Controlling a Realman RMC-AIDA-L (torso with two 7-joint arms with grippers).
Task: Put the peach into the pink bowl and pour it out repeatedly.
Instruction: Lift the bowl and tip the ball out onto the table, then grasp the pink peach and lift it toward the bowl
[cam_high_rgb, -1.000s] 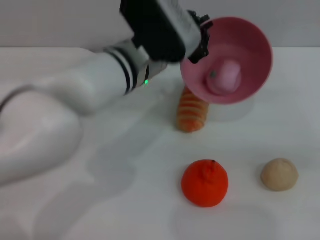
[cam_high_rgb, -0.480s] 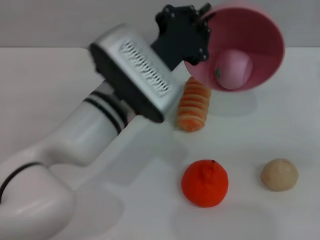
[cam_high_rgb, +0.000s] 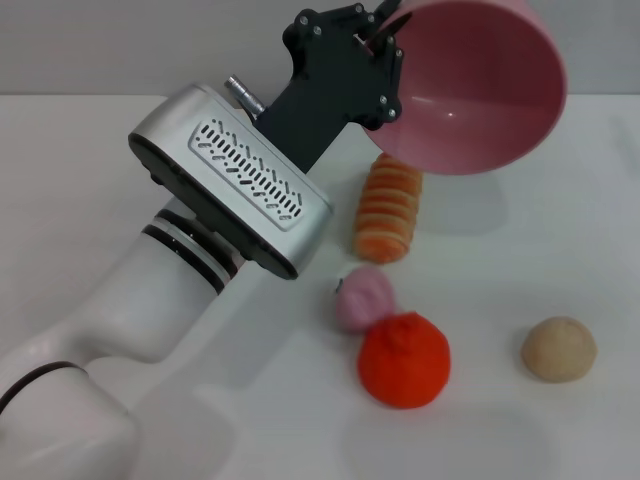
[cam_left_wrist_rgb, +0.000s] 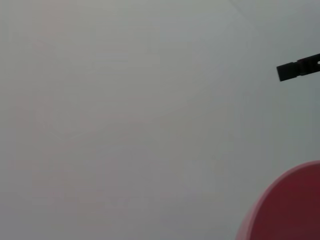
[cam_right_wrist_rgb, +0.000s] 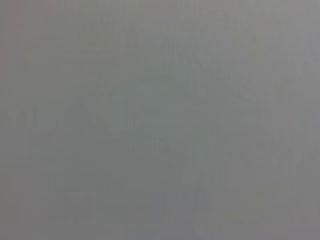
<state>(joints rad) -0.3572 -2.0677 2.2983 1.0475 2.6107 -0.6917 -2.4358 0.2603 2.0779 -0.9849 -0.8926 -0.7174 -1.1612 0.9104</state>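
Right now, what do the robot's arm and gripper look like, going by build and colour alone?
Only the left arm shows in the head view: glossy white rounded segments with black bands at the joints. Its wrist is a silver-grey box with a slotted vent grille and a small metal stub. The left gripper is matte black with visible screw heads. The right arm is out of view.

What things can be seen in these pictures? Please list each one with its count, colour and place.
peach: one, pale pink, on the table, touching the orange's far-left side.
orange: one, bright orange, near middle of the table.
bun: one, beige, right of the orange, apart from it.
striped bread roll: one, orange and cream, below the raised bowl.
pink bowl: one, pink, held up tilted, empty.
table: one, white.
left gripper: one, black, shut on the pink bowl's rim.
right gripper: not in view.
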